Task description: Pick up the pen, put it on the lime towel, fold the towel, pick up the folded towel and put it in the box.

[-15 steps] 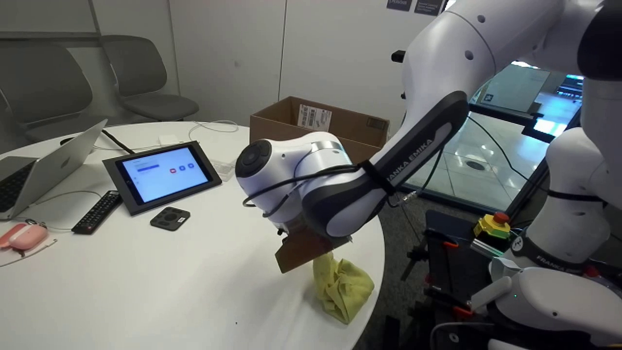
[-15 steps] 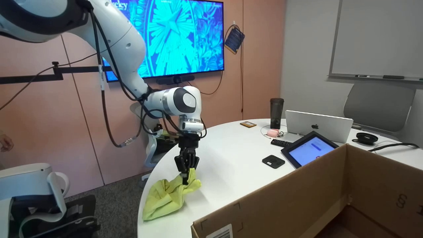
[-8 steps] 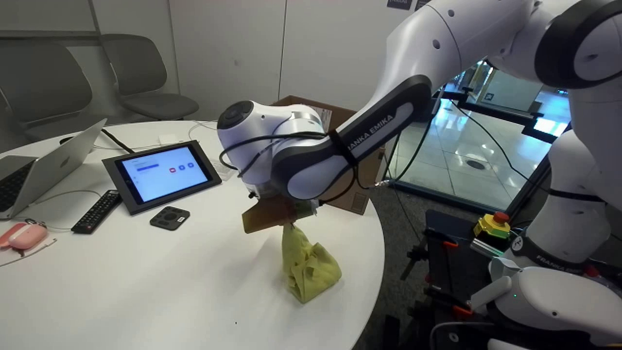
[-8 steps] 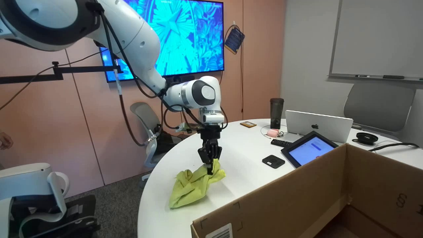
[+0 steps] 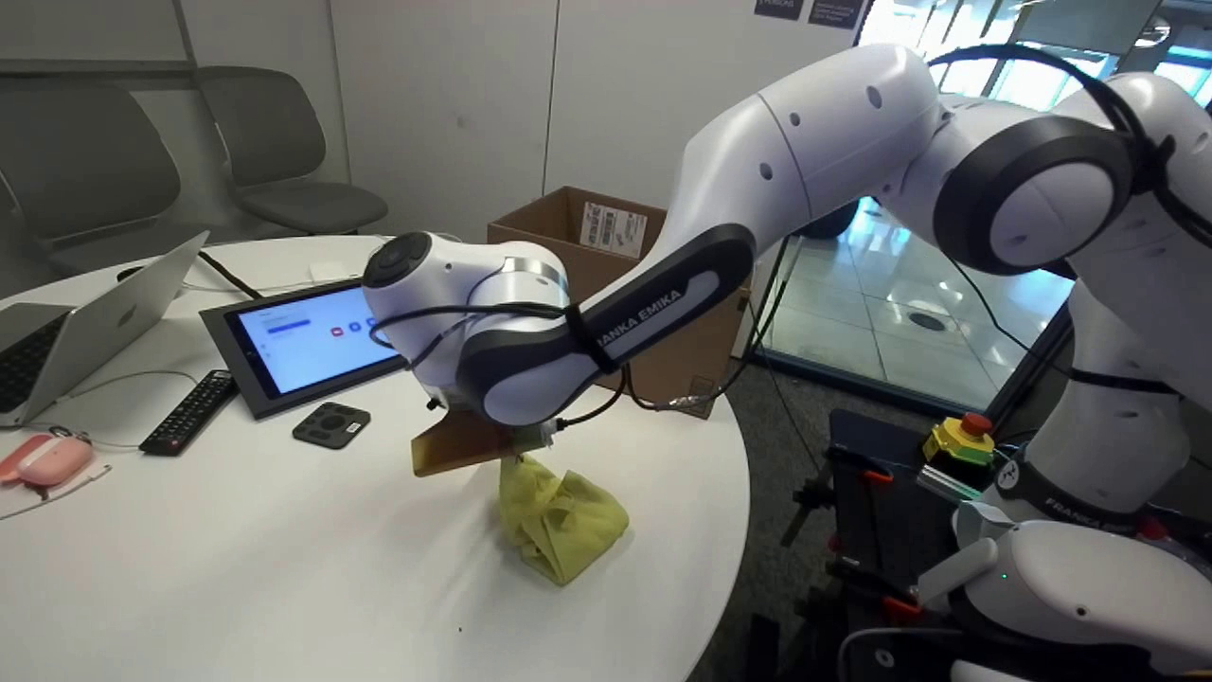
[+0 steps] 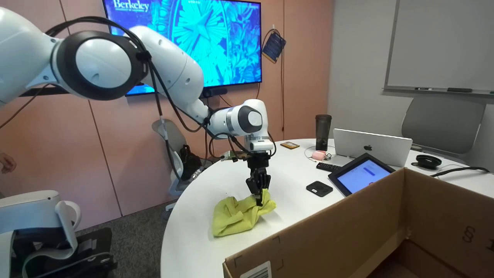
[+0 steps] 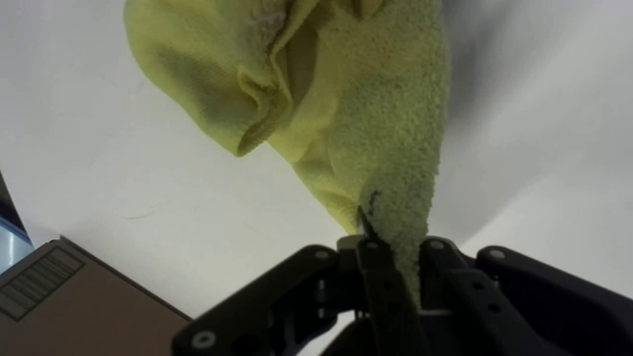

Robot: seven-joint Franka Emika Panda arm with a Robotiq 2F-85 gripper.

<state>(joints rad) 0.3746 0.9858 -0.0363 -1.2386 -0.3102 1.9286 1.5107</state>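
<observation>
My gripper (image 6: pixel 259 197) points down over the white table, its jaws shut on one end of the lime towel (image 6: pixel 233 218). In the wrist view the bunched towel (image 7: pixel 390 123) runs up from between the two black fingers (image 7: pixel 405 244). The towel (image 5: pixel 565 526) is crumpled and folded over itself. Its gripped end is raised, and its lower part appears to rest on the table. The pen is hidden or out of view. The brown cardboard box (image 5: pixel 606 270) stands open behind the arm; it also shows in an exterior view (image 6: pixel 316 239) and the wrist view (image 7: pixel 94 301).
A black tablet (image 5: pixel 303 336) on a stand, a small black device (image 5: pixel 331 426), a remote (image 5: pixel 189 414), a pink case (image 5: pixel 57 462) and a laptop (image 5: pixel 123 313) lie on the far side of the round table (image 5: pixel 312 568). A dark tumbler (image 6: pixel 323 133) stands near the laptop.
My gripper has carried the towel away from the table's edge toward the middle. It rose first, then came down a little. The towel stays in the jaws throughout.
</observation>
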